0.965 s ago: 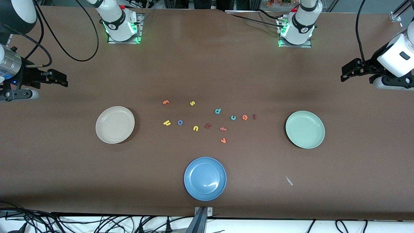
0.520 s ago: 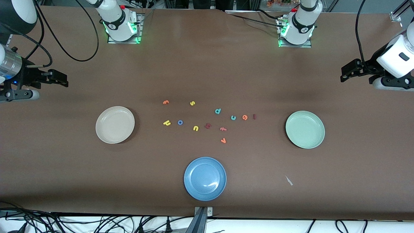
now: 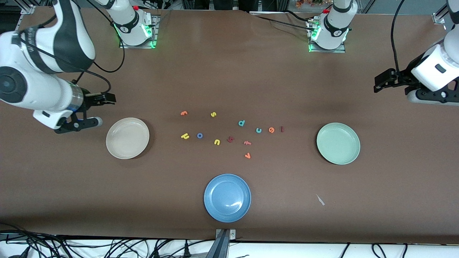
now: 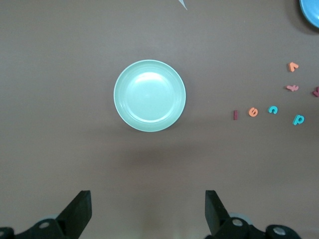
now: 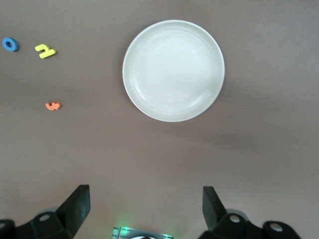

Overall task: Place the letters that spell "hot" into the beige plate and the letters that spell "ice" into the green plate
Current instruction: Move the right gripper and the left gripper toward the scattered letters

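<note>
The beige plate (image 3: 112, 145) (image 5: 173, 112) lies toward the right arm's end, the green plate (image 3: 353, 154) (image 4: 149, 124) toward the left arm's end. Between them lie the yellow h (image 3: 185, 135) (image 5: 45, 51), blue o (image 3: 199, 135) (image 5: 10, 44) and orange t (image 3: 184, 113) (image 5: 53, 105). Closer to the green plate, the teal c (image 3: 258, 130) (image 4: 272, 109), orange e (image 3: 271, 130) (image 4: 253, 112) and dark red i (image 3: 282, 129) (image 4: 235, 115) form a row. My right gripper (image 3: 107, 97) (image 5: 144, 206) hangs open over bare table beside the beige plate. My left gripper (image 3: 378, 83) (image 4: 148, 209) waits open over the table's end past the green plate.
A blue plate (image 3: 227, 215) sits near the table's front edge. Other letters lie among the task's: yellow s (image 3: 213, 114), teal d (image 3: 241, 123), yellow n (image 3: 217, 142), a dark red angular one (image 3: 230, 139), salmon f (image 3: 247, 143), orange v (image 3: 247, 156). A pale scrap (image 3: 320, 200) lies nearer the camera than the green plate.
My right arm has swung in from the table's end, bringing its gripper close to the beige plate. The left gripper has barely moved. No letter or plate has moved.
</note>
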You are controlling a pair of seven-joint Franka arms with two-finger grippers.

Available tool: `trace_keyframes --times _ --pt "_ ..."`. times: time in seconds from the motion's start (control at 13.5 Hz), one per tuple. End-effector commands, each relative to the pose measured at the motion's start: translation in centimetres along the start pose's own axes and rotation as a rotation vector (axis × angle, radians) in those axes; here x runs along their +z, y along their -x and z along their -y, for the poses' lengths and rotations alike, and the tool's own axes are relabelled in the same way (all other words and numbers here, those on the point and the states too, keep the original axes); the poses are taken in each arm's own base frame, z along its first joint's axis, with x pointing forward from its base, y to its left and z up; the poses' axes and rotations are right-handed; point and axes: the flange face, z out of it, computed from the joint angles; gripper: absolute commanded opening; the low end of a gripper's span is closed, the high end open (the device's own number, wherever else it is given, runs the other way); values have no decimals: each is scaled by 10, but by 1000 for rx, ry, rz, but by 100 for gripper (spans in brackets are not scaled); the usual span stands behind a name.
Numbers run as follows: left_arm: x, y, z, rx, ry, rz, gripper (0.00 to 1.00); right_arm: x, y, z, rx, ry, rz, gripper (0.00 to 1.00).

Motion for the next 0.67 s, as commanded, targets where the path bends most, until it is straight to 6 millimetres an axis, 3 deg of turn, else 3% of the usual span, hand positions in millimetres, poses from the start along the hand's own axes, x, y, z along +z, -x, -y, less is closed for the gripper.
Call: trace_keyframes --times 0.0,0.22,0.59 --pt "22 -14 -19 60 -11 46 100 15 -18 22 95 -75 -30 100" --pt "57 -26 -92 182 -43 96 100 35 -32 77 262 -77 -75 100" --pt "161 -79 -144 254 -35 244 100 91 -50 172 601 -92 -138 100"
